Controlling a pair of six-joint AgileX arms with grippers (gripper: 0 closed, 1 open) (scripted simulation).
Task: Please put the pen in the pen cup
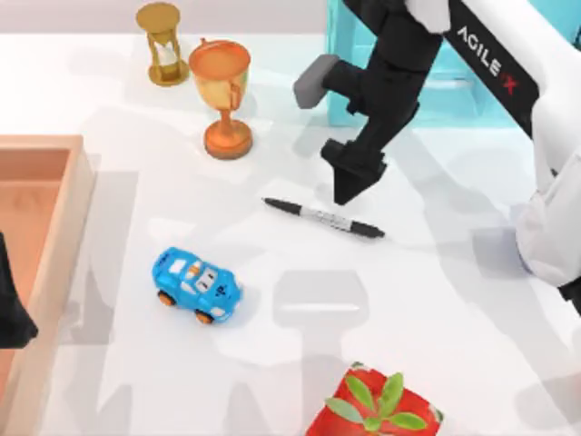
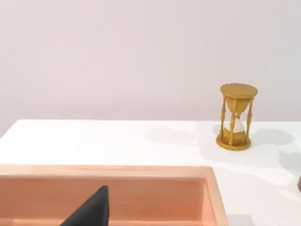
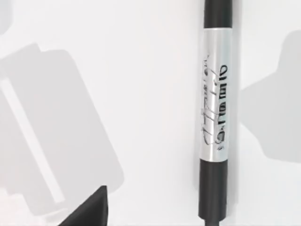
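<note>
The pen (image 1: 323, 218) lies flat on the white table (image 1: 436, 300) near its middle, label band up, clear of the blue toy car (image 1: 196, 285) and the orange goblet (image 1: 221, 95). The right gripper (image 1: 349, 193) hangs just above the pen's barrel, holding nothing; whether its fingers are apart I cannot tell. The left gripper (image 1: 11, 313) sits parked over the wooden tray (image 1: 54, 272) at the table's left, with the hourglass (image 2: 237, 117) beyond
</note>
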